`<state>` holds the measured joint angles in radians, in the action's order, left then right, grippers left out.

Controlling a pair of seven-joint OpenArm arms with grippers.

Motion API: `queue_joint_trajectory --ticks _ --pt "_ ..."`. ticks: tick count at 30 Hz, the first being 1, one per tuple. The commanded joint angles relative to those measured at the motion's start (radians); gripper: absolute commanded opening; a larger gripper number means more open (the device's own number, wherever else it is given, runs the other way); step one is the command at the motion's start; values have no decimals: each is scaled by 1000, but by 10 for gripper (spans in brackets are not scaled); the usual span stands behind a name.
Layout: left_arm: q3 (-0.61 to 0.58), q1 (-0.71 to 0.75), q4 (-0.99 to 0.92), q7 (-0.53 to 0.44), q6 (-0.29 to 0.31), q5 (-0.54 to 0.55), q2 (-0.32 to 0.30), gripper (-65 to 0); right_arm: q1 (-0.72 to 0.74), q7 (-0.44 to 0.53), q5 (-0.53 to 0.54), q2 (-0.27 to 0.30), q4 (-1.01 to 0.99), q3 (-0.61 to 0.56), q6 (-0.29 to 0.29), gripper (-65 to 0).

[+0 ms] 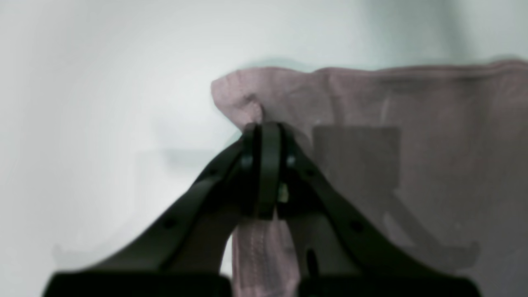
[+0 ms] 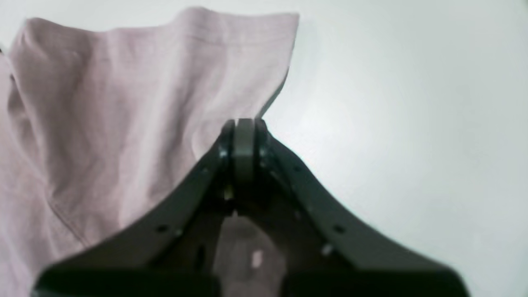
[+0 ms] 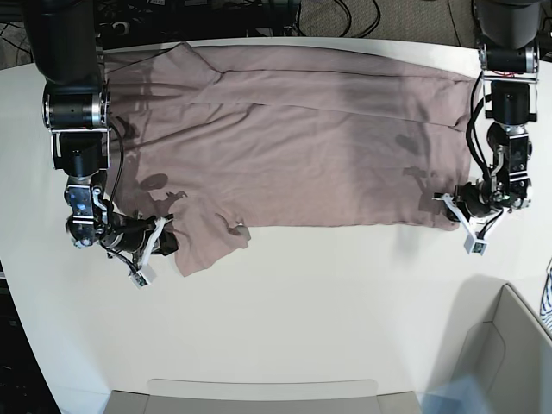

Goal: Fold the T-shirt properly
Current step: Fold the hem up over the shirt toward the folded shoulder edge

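The mauve-pink T-shirt [image 3: 293,147] lies spread wide across the far half of the white table [image 3: 302,302]. At its near right corner, my left gripper [image 3: 450,205] pinches the cloth. The left wrist view shows that gripper [image 1: 268,128] shut on a bunched corner of the T-shirt [image 1: 412,123], with fabric hanging down between the fingers. My right gripper [image 3: 169,235] is at the shirt's near left edge, beside a rumpled flap. Seen from the right wrist, it [image 2: 244,123] is shut on the T-shirt [image 2: 103,103], with cloth showing behind the closed tips.
A pale box [image 3: 509,362] stands at the near right corner, with a blue-and-white striped cloth [image 3: 547,304] at the right edge. A grey tray rim [image 3: 259,392] runs along the near edge. Cables lie beyond the table's far edge.
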<state>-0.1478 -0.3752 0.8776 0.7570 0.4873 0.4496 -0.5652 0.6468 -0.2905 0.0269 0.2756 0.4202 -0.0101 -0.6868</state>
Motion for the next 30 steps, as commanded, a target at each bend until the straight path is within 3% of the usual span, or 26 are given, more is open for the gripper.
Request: queue_joint_trajectory --ticks 1,5,11,14,21,30 --pt "-3 -2 1 32 23 2 3 -650 20 -36 -26 6 3 -3 -11 -650" --pt "23 -3 13 2 21 2 6 -650 40 -36 -26 4 39 0 -11 -650" --pt "241 -2 111 39 21 2 32 -650 43 -42 -22 9 148 5 -11 -650" --pt "293 -2 147 74 21 2 32 -650 43 -45 -20 23 177 5 -11 -650" --pt "310 25 220 92 21 2 29 -650 24 -187 54 32 340 62 -11 -650" --pt "331 140 351 92 21 2 27 -650 -83 -329 64 32 578 95 -11 -650"
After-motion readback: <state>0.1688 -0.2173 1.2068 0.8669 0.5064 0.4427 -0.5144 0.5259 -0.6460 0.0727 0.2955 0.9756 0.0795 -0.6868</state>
